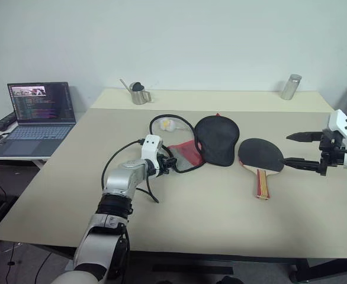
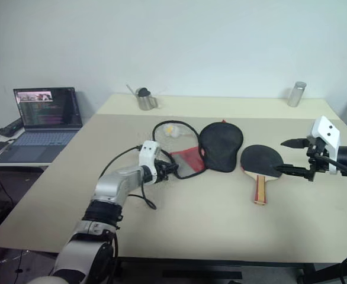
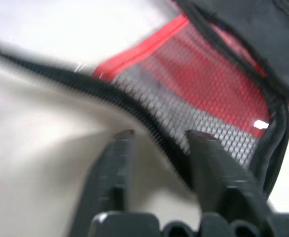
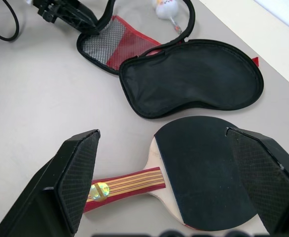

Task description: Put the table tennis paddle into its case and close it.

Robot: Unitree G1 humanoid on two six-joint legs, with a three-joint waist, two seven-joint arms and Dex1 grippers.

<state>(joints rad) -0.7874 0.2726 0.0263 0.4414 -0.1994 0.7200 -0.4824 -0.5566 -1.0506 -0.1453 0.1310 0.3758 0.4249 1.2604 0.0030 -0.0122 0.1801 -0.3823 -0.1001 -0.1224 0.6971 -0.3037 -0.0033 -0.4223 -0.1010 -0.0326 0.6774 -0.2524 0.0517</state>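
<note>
Nearest, the left gripper (image 1: 172, 165) sits with fingers parted at the zip edge of the unzipped case (image 1: 212, 141) on the bench (image 1: 221, 207); beside it the table tennis paddle (image 1: 260, 158) lies flat, outside the case; the right gripper (image 1: 296, 148) hovers wide open near its blade.

The left pincer (image 3: 157, 148) and the case (image 3: 208, 94) are blurred, the case cut off at the edges.
</note>
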